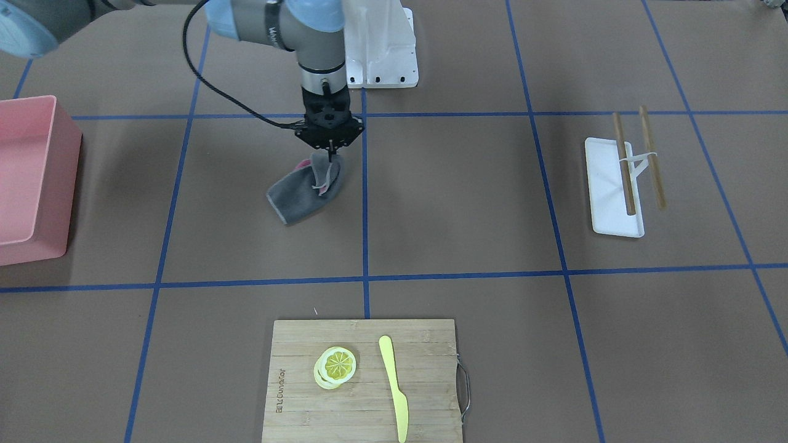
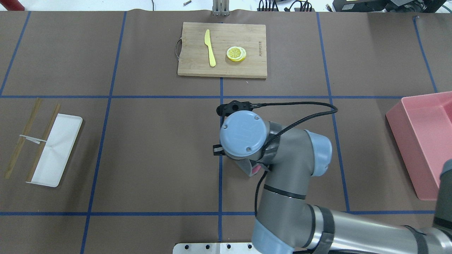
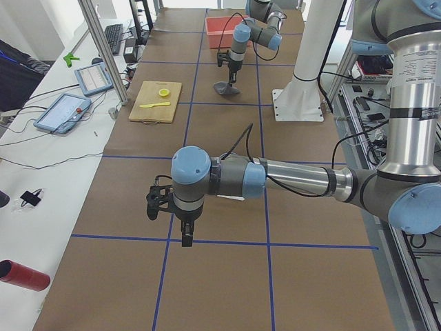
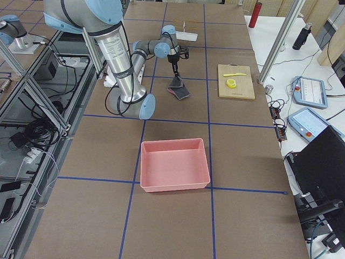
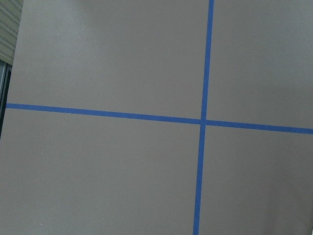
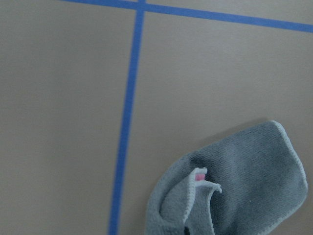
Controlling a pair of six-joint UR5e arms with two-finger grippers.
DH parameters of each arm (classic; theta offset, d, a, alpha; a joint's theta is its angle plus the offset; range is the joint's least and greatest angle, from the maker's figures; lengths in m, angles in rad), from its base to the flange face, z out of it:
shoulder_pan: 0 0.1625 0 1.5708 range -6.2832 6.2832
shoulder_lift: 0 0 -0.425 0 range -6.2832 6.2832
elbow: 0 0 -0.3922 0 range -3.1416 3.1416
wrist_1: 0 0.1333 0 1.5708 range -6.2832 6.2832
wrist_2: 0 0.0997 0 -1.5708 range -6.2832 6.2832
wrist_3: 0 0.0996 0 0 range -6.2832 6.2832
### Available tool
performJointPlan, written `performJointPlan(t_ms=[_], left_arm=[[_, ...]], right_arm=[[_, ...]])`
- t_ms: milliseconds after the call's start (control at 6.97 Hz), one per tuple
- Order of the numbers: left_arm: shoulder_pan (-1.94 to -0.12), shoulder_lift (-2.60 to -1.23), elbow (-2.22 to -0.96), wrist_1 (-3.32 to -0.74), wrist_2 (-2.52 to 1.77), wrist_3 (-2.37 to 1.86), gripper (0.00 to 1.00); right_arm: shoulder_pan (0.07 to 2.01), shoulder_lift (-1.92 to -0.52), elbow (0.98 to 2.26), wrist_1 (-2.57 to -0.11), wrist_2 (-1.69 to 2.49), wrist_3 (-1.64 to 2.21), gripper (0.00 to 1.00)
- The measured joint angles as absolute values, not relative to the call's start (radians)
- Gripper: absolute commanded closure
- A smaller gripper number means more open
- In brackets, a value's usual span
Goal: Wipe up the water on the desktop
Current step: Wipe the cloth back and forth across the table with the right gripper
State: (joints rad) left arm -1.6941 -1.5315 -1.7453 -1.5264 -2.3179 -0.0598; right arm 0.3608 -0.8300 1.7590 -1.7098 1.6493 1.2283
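The desktop (image 1: 462, 197) is matte brown with blue tape lines; I see no water on it. My right gripper (image 1: 332, 157) points straight down and is shut on a raised fold of a grey cloth (image 1: 305, 192) with a pink underside. The cloth's lower part lies on the desktop just beside a tape line. The cloth fills the lower right of the right wrist view (image 6: 244, 181). In the overhead view the arm hides the gripper. My left gripper (image 3: 183, 236) shows only in the exterior left view, above the desktop; I cannot tell if it is open. The left wrist view shows only bare desktop (image 5: 98, 171).
A pink bin (image 1: 31, 178) stands at the robot's right. A bamboo cutting board (image 1: 308, 394) with lemon slices (image 1: 336, 366) and a yellow knife (image 1: 393, 384) lies across the table. A white tray (image 1: 606, 197) with chopsticks (image 1: 623, 163) lies at the robot's left.
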Motion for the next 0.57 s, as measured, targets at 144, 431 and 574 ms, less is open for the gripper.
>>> performJointPlan(t_ms=[144,431,574], left_arm=[[-1.694,-1.532,-1.745,-1.526,-2.318,-0.060,0.01],[-1.693,-1.532,-1.746,-1.526,-2.318,-0.060,0.01],[-1.693,-1.532,-1.746,-1.527,-2.318,-0.060,0.01]], right_arm=[[0.342,-0.760,1.710,-1.684,1.630,1.281,1.00],[0.334,-0.759,1.703,-1.632,1.616,1.317,1.00],[0.334,-0.841,1.770,-1.636,1.617,1.298,1.00]])
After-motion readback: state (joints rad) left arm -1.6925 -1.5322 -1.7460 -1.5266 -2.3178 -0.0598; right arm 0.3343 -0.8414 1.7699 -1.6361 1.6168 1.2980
